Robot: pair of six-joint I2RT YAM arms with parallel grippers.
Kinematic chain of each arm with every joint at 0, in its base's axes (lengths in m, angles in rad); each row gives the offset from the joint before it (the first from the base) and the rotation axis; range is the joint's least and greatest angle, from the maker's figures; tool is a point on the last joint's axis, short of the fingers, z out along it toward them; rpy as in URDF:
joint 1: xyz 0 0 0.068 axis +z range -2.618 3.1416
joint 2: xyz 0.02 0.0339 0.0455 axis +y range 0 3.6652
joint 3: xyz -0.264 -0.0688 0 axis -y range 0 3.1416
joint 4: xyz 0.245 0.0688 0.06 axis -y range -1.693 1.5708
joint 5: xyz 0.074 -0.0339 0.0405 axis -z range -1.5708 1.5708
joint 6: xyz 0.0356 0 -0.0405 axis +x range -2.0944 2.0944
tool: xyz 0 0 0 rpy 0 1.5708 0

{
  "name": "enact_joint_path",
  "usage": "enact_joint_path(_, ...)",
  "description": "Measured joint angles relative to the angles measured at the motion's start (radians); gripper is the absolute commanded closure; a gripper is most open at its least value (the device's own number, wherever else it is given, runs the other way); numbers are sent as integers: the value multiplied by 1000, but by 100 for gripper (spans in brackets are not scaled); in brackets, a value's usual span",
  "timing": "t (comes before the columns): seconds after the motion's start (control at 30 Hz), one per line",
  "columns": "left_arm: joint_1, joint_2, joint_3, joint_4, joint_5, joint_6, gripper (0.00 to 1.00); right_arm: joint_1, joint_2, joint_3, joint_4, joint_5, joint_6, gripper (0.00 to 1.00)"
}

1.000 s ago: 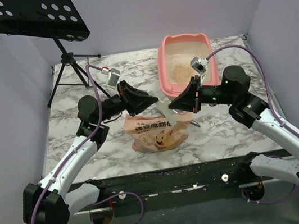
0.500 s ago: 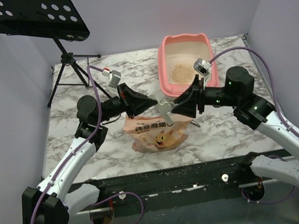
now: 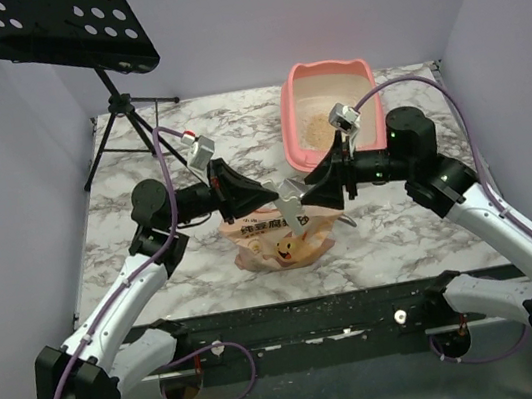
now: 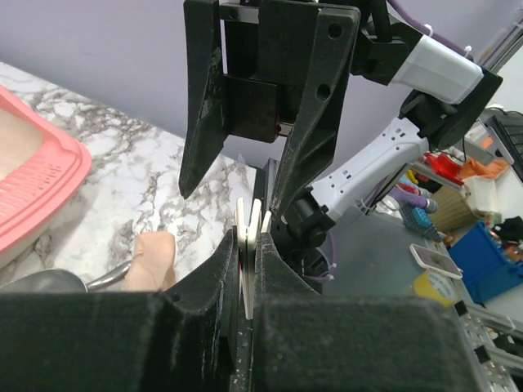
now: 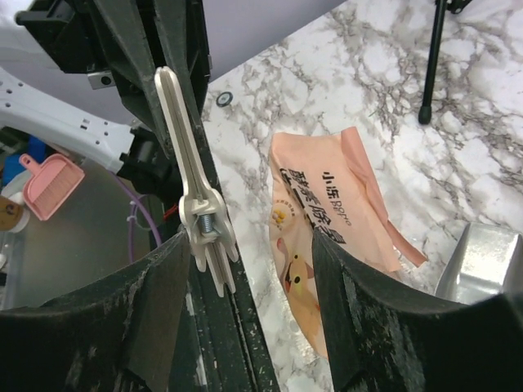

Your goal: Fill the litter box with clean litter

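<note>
Fingers (image 3: 258, 197) meeting at a clip (image 3: 292, 205) over the bag (image 3: 278, 243) are crowding the tabletop's (image 3: 383, 232) middle; the tripod (image 3: 119, 103) is blocking left rear; room is lying left of the box (image 3: 290, 125).

A cream clip (image 4: 252, 220) is seen pinched between the dark fingers of the left hand (image 4: 248, 245), with its thin prongs upright. Across from the left hand, the right hand (image 4: 235, 192) is pointed sideways at the clip with its black fingers spread wide. The clip's top lies between their tips, though contact cannot be judged. Left of the clip, a peach bag fold (image 4: 155, 257) and a grey metal scoop (image 4: 41, 282) are seen on the marbled desk (image 4: 147, 171). Farther left, the pink litter box (image 4: 37, 184) is cut off by the frame.
</note>
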Motion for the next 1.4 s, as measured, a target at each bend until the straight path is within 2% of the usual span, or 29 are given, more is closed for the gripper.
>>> enact_joint_path(0.33, 1, 12, -14, 48, 27, -36, 96, 1, 35, 0, 18, -143, 3, 31)
enact_joint_path(0.57, 1, 12, -14, 75, 36, -51, 96, 12, 54, 0, 39, -181, 7, 32)
enact_joint_path(0.77, 1, 15, -14, 86, 39, -60, 96, 27, 64, 0, 53, -197, 8, 36)
enact_joint_path(0.8, 1, 18, -14, 88, 39, -62, 95, 30, 67, 0, 57, -198, 8, 40)
enact_joint_path(0.83, 1, 19, -14, 90, 39, -64, 95, 32, 70, 0, 60, -198, 9, 49)
enact_joint_path(0.87, 1, 21, -14, 90, 39, -66, 94, 34, 73, 0, 62, -198, 10, 68)
enact_joint_path(0.9, 1, 21, -15, 92, 40, -67, 91, 37, 75, 0, 63, -198, 10, 93)
enact_joint_path(0.93, 1, 22, -15, 96, 40, -69, 84, 40, 77, 0, 66, -199, 5, 100)
enact_joint_path(1.0, 3, 22, -15, 99, 45, -76, 60, 45, 79, -1, 69, -200, 8, 100)
enact_joint_path(1.07, 6, 22, -15, 103, 46, -82, 44, 46, 77, -2, 72, -193, 8, 100)
enact_joint_path(1.1, 6, 22, -16, 105, 48, -85, 40, 48, 74, -5, 73, -186, 8, 100)
enact_joint_path(1.23, 6, -6, -14, -11, 47, -10, 38, 55, 45, -24, 69, -111, 8, 100)
enact_joint_path(1.4, 5, -98, 26, -320, -56, 226, 37, 55, 0, -16, 37, -22, -10, 100)
